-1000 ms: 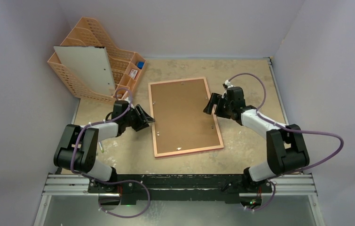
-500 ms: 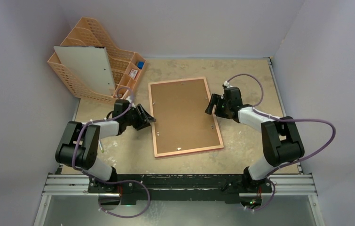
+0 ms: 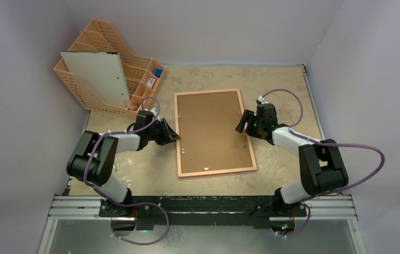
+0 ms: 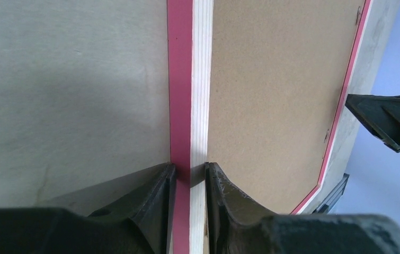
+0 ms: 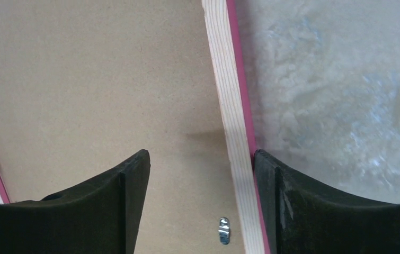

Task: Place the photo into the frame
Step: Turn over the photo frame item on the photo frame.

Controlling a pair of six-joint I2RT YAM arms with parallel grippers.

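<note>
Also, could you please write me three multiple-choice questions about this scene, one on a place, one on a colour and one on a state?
1. Where does the orange organiser stand on the table?
A. in the far left corner
B. in the near right corner
C. between the two arm bases

2. What colour is the backing board that faces up in the frame?
A. white
B. brown
C. blue

3. How does the left gripper stand?
A. wide open above bare table
B. shut on the organiser
C. shut on the frame's left rail

Answers:
1 A: the top view shows it against the far left walls.
2 B: both wrist views show plain brown board inside the rails.
3 C: its wrist view shows the rail pinched between its jaws.
</note>
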